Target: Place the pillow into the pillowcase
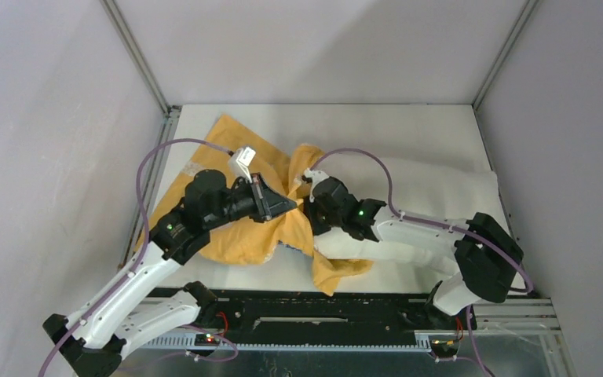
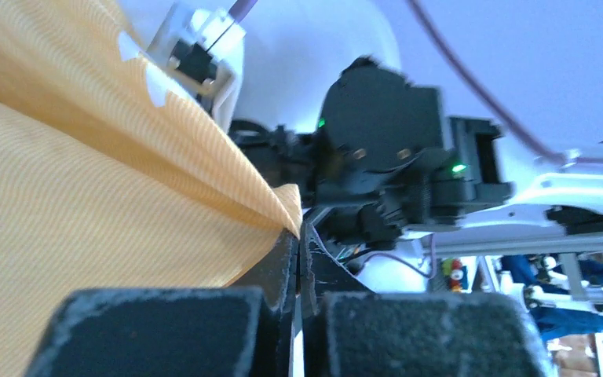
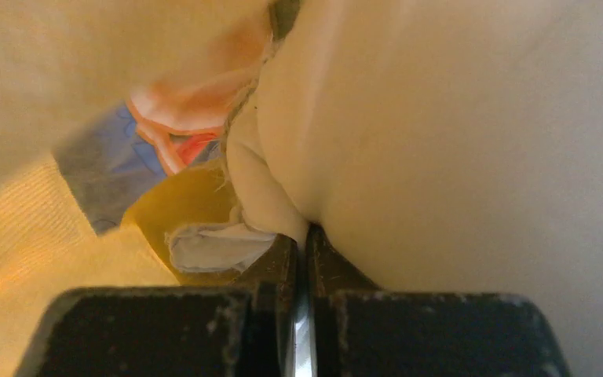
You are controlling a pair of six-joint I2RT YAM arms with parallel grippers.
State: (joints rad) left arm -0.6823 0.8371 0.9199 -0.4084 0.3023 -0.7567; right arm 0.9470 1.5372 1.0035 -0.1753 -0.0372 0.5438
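Observation:
The orange-yellow pillowcase [image 1: 228, 236] lies crumpled at the table's left middle. The white pillow [image 1: 440, 188] lies to its right, its left end at the pillowcase's mouth. My left gripper [image 1: 290, 206] is shut on an edge of the pillowcase; the left wrist view shows the jaws [image 2: 300, 236] pinching an orange fabric corner [image 2: 86, 196]. My right gripper [image 1: 316, 206] reaches under the pillowcase fabric, its tips hidden from above. In the right wrist view it [image 3: 302, 236] is shut on a fold of the pillow [image 3: 455, 141], with the pillowcase's yellow inside [image 3: 31, 267] around it.
The table's [image 1: 322, 126] grey walls stand left, right and behind. A black rail [image 1: 322, 314] runs along the near edge between the arm bases. The two wrists sit close together at the table's middle; the right wrist shows in the middle of the left wrist view [image 2: 392, 157].

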